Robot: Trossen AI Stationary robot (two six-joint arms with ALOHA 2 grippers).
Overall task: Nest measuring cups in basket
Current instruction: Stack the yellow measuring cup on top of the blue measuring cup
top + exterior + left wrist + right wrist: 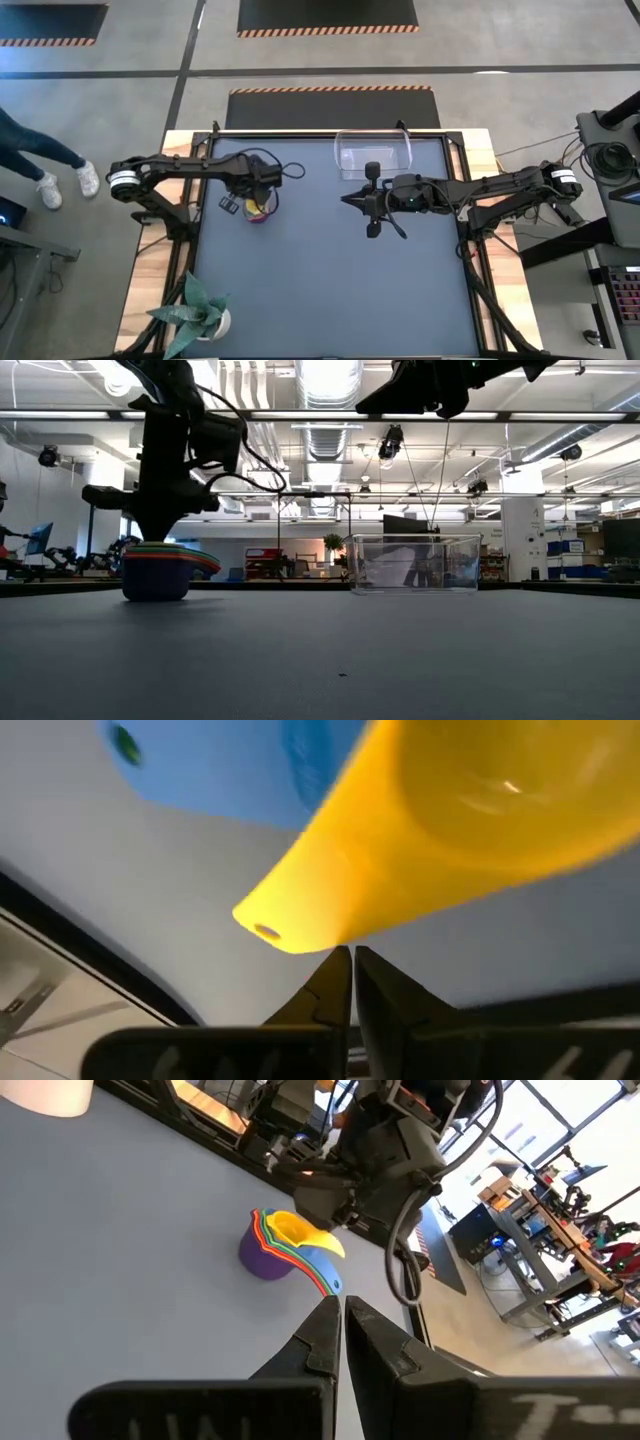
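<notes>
My clenched left end effector (262, 203) partly hides the nested stack of coloured plastic measuring cups (160, 570). The clear rectangular plastic basket (373, 154), well apart from the stack, holds nothing. My right end effector (347, 200) is clenched too.

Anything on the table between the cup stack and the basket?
Nothing visible. The nested cups sit under the left tool, and bare mat lies between them and the empty basket at the far edge. The right tool hangs shut above, near that path.

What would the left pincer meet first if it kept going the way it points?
Probably the yellow cup's handle, just ahead of the shut left pincer and topping the stack; depth is unclear.
</notes>
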